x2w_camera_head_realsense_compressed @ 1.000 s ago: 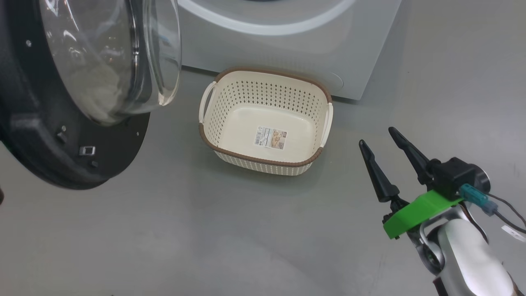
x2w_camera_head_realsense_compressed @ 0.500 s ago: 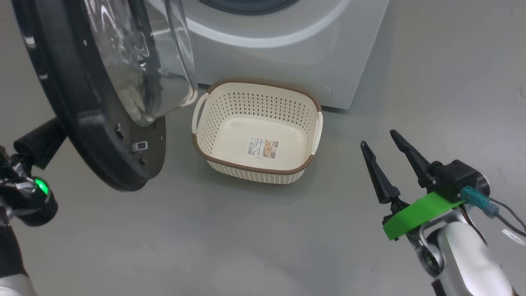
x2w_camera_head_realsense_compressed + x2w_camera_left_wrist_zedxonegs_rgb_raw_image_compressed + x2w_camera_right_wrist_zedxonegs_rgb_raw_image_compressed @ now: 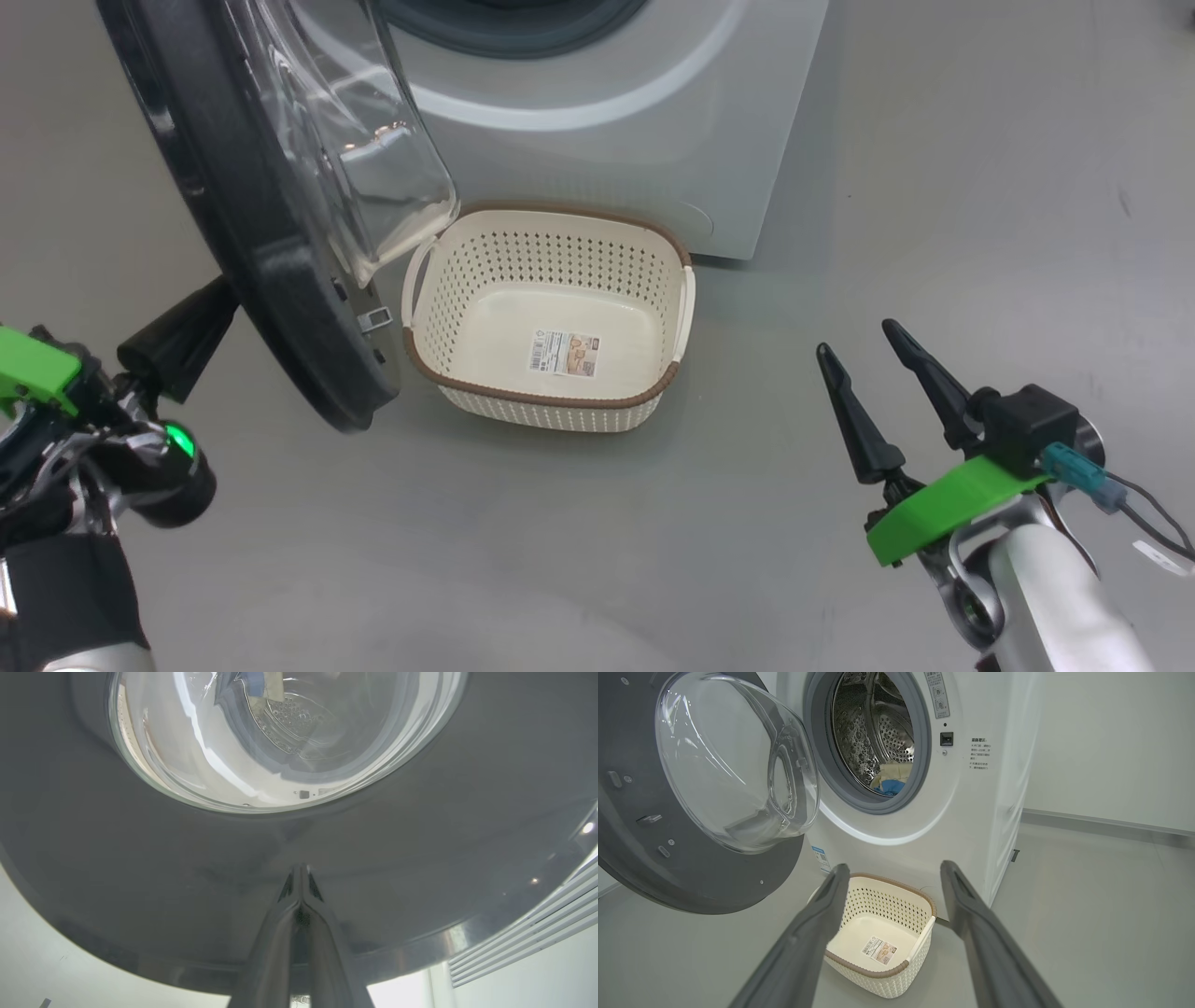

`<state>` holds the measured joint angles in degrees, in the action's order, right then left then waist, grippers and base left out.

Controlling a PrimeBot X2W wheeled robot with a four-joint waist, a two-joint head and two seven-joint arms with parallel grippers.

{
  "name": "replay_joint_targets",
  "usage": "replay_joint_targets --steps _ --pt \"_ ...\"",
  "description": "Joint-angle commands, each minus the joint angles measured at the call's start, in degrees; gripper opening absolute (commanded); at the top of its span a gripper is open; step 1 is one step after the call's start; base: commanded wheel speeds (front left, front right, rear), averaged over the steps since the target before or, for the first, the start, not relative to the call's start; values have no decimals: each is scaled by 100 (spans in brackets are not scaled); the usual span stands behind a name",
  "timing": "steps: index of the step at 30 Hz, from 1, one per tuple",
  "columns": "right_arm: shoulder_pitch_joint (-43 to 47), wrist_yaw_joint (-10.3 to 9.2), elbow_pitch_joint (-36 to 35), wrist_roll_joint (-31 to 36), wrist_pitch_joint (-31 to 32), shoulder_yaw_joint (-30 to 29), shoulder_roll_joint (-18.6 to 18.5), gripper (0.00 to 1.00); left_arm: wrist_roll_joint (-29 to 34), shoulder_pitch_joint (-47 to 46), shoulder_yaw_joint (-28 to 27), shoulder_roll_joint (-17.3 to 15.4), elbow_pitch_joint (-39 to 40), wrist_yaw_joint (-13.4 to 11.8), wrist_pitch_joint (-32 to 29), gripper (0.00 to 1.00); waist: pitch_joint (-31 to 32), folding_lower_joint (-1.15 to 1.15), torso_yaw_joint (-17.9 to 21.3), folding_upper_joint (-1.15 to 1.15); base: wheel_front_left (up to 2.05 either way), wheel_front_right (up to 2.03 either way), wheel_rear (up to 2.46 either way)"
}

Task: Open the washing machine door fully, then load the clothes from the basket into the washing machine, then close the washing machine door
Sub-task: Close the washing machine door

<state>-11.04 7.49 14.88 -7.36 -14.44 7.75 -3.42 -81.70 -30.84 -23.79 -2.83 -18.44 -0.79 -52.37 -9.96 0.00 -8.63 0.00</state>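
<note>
The door (image 3: 280, 308) stands swung out to the left of the washer (image 3: 607, 140), hinged on that side, its black rim edge-on in the head view and its clear glass bowl bulging back toward the opening. In the right wrist view the door (image 3: 691, 882) shows its inner side, and its lower edge hangs above the floor, just left of the basket.

The washer's mouth is uncovered: a grey seal (image 3: 920, 765) rings the perforated steel drum (image 3: 859, 728). The clothes (image 3: 889, 781) lie low in the drum, a pale yellow fold with a bright blue piece in front of it.

The basket (image 3: 546, 399) sits on the floor (image 3: 560, 541) right at the washer's front. Its pale bottom shows a label (image 3: 564, 352). Its left handle lies just beside the door's lower rim.

The left hand (image 3: 300, 882) is behind the door, on its glossy outer side. Its two fingers are pressed together with nothing between them, and the tips meet their own reflection on the dark rim below the glass. In the head view one dark finger (image 3: 177, 341) runs up to the rim's back.

The right hand (image 3: 854, 338) hangs over the floor, well to the right of the basket. Its fingers are spread wide apart and empty, pointing toward the washer.
</note>
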Motion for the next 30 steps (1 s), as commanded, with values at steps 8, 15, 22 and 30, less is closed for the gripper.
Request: replay_joint_targets --steps 8,15,22,30 --pt "-43 0 -165 -66 -56 149 46 100 -349 59 166 -16 -156 353 417 0 43 0 311 0 0 0 0" --pt "-16 0 -141 -72 -56 185 51 100 -731 87 718 -7 -471 601 956 0 101 0 580 0 0 0 0" --pt "-35 0 -132 -116 -56 253 53 100 -1106 -20 1272 -6 -800 767 1605 0 121 0 917 0 0 0 0" --pt "-30 0 -140 -185 -56 267 54 100 -1450 -253 1582 -5 -1097 824 2447 0 80 0 1257 0 0 0 0"
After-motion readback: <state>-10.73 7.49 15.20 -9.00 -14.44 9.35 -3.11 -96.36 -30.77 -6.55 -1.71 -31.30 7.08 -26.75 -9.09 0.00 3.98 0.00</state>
